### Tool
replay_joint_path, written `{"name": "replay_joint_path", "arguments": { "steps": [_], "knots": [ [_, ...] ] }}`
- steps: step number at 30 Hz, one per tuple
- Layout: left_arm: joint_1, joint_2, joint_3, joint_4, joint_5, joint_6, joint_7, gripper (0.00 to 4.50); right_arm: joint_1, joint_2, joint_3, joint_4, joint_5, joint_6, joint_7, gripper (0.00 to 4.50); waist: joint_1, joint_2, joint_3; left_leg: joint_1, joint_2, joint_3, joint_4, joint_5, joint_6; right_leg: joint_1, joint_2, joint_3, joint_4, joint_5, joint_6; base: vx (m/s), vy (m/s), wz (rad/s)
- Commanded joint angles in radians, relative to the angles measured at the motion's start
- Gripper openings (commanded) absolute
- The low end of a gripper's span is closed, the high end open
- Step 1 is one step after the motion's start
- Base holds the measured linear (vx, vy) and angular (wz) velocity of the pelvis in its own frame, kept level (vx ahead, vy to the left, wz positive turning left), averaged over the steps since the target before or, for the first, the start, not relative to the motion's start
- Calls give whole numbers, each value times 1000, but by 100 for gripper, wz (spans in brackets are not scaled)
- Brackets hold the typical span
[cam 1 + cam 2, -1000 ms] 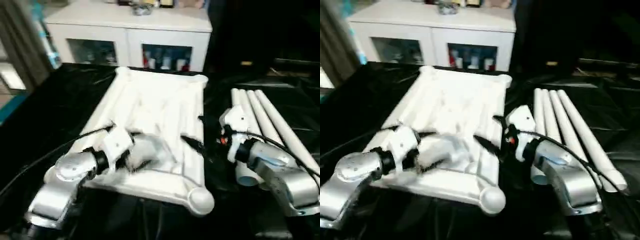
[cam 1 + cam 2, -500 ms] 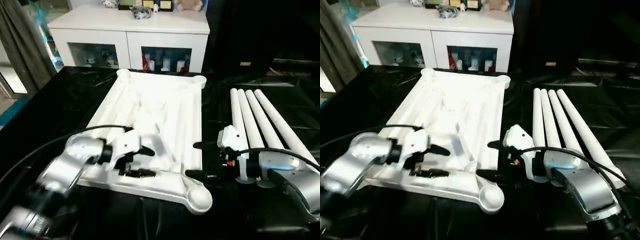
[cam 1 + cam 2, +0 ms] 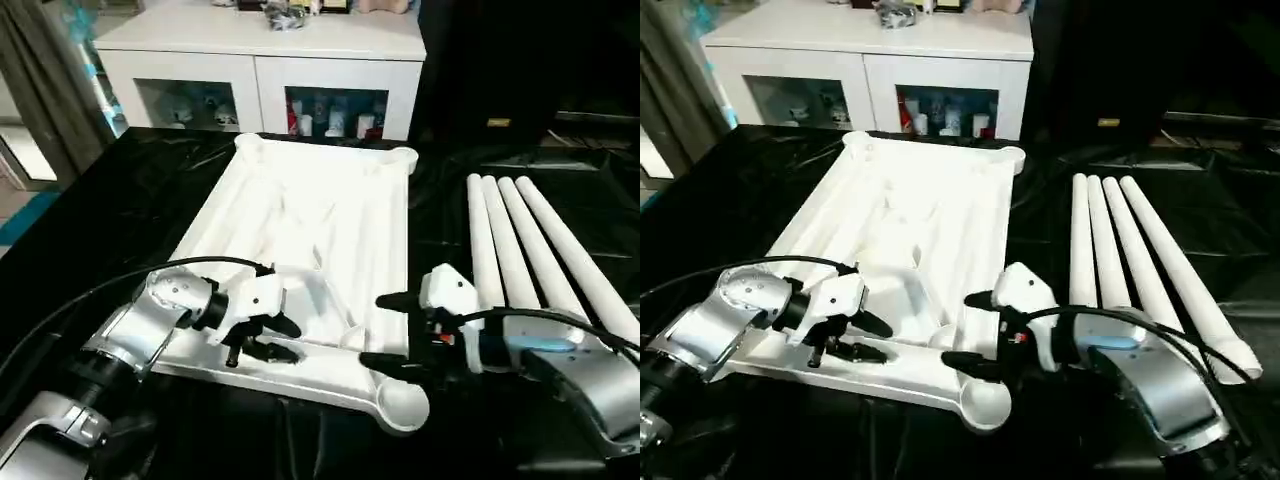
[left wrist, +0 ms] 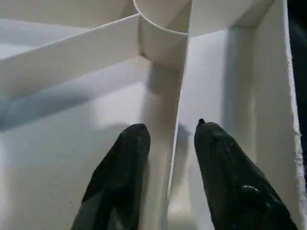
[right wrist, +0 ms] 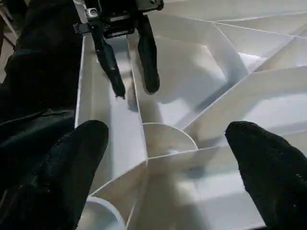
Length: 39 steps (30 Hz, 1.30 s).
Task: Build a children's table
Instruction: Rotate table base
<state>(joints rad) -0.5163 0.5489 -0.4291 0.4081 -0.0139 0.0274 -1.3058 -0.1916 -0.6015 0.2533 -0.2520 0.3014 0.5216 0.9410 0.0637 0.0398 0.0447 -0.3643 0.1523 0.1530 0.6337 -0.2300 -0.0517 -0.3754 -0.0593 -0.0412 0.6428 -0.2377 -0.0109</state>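
Note:
The children's table top (image 3: pixel 320 215) lies upside down, white, its ribbed underside up, on a black-covered surface. Several white tube legs (image 3: pixel 520 250) lie side by side to its right. My left gripper (image 3: pixel 288 341) is at the top's near left edge. Its black fingers (image 4: pixel 129 158) stand on either side of a thin upright rib (image 4: pixel 175 158), with a small gap on each side. My right gripper (image 3: pixel 392 333) is wide open at the near right corner, beside the round corner socket (image 3: pixel 400 405). In the right wrist view the left gripper (image 5: pixel 135 90) straddles the same rib.
A white glass-door cabinet (image 3: pixel 260 70) stands behind the work surface. A grey curtain (image 3: pixel 45 90) hangs at the far left. Black cables run from both wrists out to the left and right sides. The legs take up the right side of the surface.
My left gripper's fingers have drawn closer together around the rib at the near edge. My right gripper stayed wide open and came nearer the near right corner. The camera shifted.

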Motion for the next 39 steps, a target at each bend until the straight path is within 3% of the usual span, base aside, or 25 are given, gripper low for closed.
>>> {"name": "replay_joint_path", "arguments": {
  "steps": [1, 7, 13, 14, 15, 19, 26, 29, 32, 38, 39],
  "knots": [
    [-15, -6, 10, 10, 26, -37, 31, 159, 1, -1, 13, -24, -4, 12, -3, 450, 4, 0, -53, 6, 79, -26, -90, -114, 55, 48, -95, 53, -72, 18, -282, 0, 0, 0],
    [-13, -8, 4, 0, 49, -76, 63, 109, 0, -1, 21, -20, -13, 9, -5, 450, 5, 0, -52, 5, 80, -25, -91, -108, 52, 47, -97, 54, -73, 7, -271, 0, 0, 0],
    [23, 12, -25, -47, 127, -142, 119, 67, 2, 2, 28, -18, -21, 4, -13, 450, 5, 2, -49, 6, 82, -26, -95, -143, 39, 45, -96, 55, -77, -34, -260, 0, 0, 0],
    [33, 20, -32, -56, 146, -156, 137, 57, 4, 3, 29, -19, -21, 3, -17, 450, 6, 7, -49, 5, 82, -27, -95, -147, 35, 44, -96, 55, -77, -38, -258, 0, 0, 0],
    [39, 22, -32, -62, 158, -166, 154, 48, 4, 4, 30, -20, -21, 4, -20, 450, 4, 4, -49, 4, 82, -27, -96, -149, 33, 46, -96, 56, -78, -36, -256, 0, 0, 0],
    [51, 14, -15, -77, 179, -190, 217, 25, 9, 7, 31, -22, -21, 3, -24, 450, 5, 2, -47, 4, 80, -26, -96, -150, 33, 44, -96, 56, -79, -55, -254, 0, 0, 0],
    [34, 28, 9, -114, 294, -247, 367, 1, 7, 11, 36, -14, -31, -4, -31, 450, 5, 2, -47, 0, 78, -26, -94, -126, 42, 43, -95, 56, -81, -82, -236, 0, 0, 0],
    [29, 36, 29, -143, 315, -235, 394, 1, 5, 14, 40, -10, -37, -10, -33, 450, 6, 1, -50, -1, 76, -25, -92, -102, 47, 44, -95, 56, -81, -71, -230, 0, 0, 0],
    [29, 45, 32, -160, 336, -226, 414, 1, 3, 16, 40, -8, -38, -11, -33, 450, 8, 2, -55, -4, 74, -24, -87, -48, 66, 44, -91, 55, -71, 42, -242, 0, 0, 0],
    [59, 40, 57, -213, 327, -132, 419, 1, 1, 21, 39, -4, -41, -13, -35, 450, 5, 4, -56, -6, 76, -25, -87, -49, 77, 45, -91, 50, -64, 96, -267, 0, 0, 0],
    [77, 30, 67, -242, 314, -77, 414, 1, 1, 22, 39, -3, -43, -14, -35, 450, 5, 6, -56, -5, 77, -25, -88, -52, 78, 45, -92, 50, -64, 100, -271, 0, 0, 0]
  ]
}}
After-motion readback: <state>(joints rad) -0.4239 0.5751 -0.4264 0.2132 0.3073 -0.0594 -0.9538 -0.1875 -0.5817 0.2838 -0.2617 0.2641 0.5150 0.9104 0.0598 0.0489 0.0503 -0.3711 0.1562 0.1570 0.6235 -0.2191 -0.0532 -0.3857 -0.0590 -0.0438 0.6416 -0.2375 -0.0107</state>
